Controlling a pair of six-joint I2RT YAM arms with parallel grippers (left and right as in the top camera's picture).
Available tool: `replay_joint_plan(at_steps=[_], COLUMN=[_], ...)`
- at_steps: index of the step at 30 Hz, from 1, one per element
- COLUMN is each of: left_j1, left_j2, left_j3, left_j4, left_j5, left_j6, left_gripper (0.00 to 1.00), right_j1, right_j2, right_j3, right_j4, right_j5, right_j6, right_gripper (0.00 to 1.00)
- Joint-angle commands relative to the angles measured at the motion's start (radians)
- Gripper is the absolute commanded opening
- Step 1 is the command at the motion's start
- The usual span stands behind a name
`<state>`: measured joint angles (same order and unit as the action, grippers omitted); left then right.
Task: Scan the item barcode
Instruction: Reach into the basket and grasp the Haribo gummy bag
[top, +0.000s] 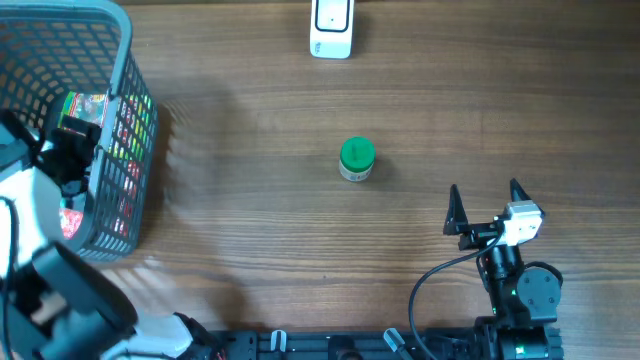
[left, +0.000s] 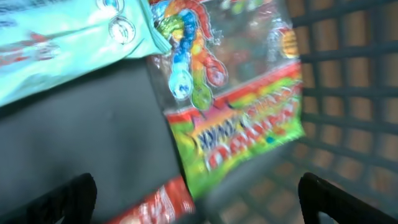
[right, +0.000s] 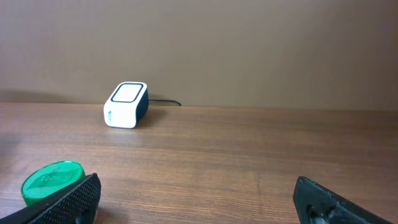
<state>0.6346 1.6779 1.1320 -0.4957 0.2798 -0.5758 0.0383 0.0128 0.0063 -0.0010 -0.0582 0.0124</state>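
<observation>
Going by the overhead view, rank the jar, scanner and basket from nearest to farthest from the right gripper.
Measured from the right gripper, which is open at the near right of the table:
1. Jar, green lid, mid-table, to the gripper's left.
2. Scanner, at the table's far edge.
3. Basket, on the far left side.

Overhead slanting down, left wrist close inside basket (left: 348, 93), right wrist low, sharing overhead's scanner (right: 126, 104)

The wood-grain table (top: 260, 240) looks matt, the basket (top: 135, 75) plastic (glossy wrappers (left: 242, 118) inside).
</observation>
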Motion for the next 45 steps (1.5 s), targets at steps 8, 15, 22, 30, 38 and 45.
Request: replay_joint_plan(at_steps=[8,15,22,30,38,45], left_j1=[-0.048,-0.05,-0.09,-0.178,-0.072,0.063], left_j2=[0.238,0.328,0.443,0.513,0.303,-0.072], left_j3=[-0.007,-0.007,-0.007,-0.007,0.109,0.272], left_j4=[0.202,0.277,0.279,0.279,0.026,-0.233], left_j5=[-0.01,-0.019,-0.019,-0.018,0.0,0.0], left_j6=[-0.068,-0.095,-0.083,-0.06,-0.056,-0.057], left_gripper=[1.0,1.0,0.95,0.1,0.04,0.04], right_j1=[-0.003,-0.003,-0.003,-0.003,-0.003,-0.003], right_j2=[-0.008,-0.008,-0.008,-0.008,-0.008,-0.008], right_j3=[-0.001,-0.001,-0.001,-0.001,-0.001,-0.001], right_j4=[0.002,0.002,0.002,0.002,0.002,0.002], right_j5=[0.013,0.013,0.013,0.013,0.013,0.013], right_j6=[-0.012,-0.012,-0.012,-0.012,-0.012,-0.012], right_gripper=[1.0,1.0,1.0,1.0,1.0,1.0])
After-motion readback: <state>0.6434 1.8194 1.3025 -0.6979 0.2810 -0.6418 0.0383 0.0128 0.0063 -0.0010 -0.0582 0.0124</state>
